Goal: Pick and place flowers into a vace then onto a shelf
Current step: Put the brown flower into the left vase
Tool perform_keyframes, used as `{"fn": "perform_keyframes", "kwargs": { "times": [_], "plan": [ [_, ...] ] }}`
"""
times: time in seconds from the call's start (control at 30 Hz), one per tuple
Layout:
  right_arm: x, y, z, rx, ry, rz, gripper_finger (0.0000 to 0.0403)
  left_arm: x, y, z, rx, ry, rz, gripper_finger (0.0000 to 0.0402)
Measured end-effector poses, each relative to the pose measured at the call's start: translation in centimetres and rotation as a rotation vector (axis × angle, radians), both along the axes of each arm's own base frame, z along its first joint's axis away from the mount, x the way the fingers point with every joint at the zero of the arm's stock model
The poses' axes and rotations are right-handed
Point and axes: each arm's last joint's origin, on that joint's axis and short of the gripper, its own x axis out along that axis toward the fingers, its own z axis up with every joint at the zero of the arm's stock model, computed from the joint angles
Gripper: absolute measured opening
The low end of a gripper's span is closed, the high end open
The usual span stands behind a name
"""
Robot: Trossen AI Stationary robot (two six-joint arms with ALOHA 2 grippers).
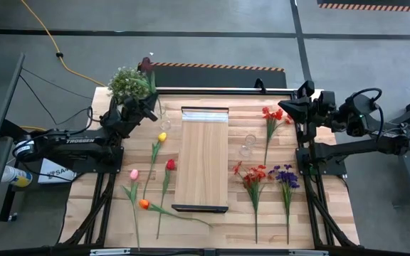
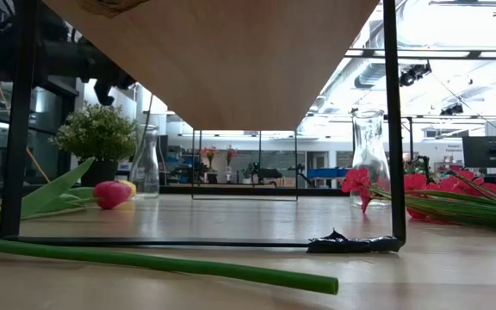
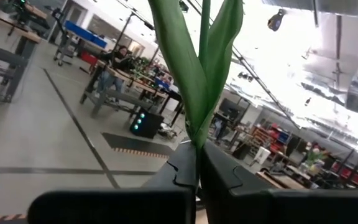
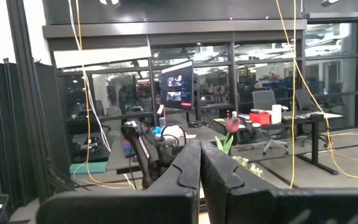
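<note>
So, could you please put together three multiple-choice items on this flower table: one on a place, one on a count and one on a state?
1. Where does the purple cluster lie?
A. On the shelf
B. On the table, on the right arm's side of the shelf
C. In a vase

2. How many tulips lie on the left arm's side of the shelf?
A. Two
B. Four
C. Six

3. How is the left gripper?
A. Wide open
B. Shut on nothing
C. Shut on a flower stem

Key:
1 B, it lies flat beside the shelf.
2 B: yellow tulip, pink tulip, red tulip, orange tulip.
3 C, the leafy stem rises from between its fingers.

The right gripper waits near the table's back edge, shut on nothing.
</note>
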Motion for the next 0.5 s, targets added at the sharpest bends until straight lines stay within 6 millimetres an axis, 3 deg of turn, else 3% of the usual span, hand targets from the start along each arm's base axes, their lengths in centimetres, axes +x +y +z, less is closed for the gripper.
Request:
{"fn": "perform_keyframes", "kwargs": {
  "times": [0.3, 0.5],
  "plan": [
    [0.0, 0.0, 0.0, 0.009, -0.002, 0.001, 0.0, 0.12, -0.12, 0.01, 0.007, 0.001, -0.058, 0.0047],
    [0.0, 0.01, 0.0, 0.009, -0.002, 0.006, 0.0, 0.18, -0.14, -0.07, -0.001, 0.002, -0.08, 0.0073]
  ]
}}
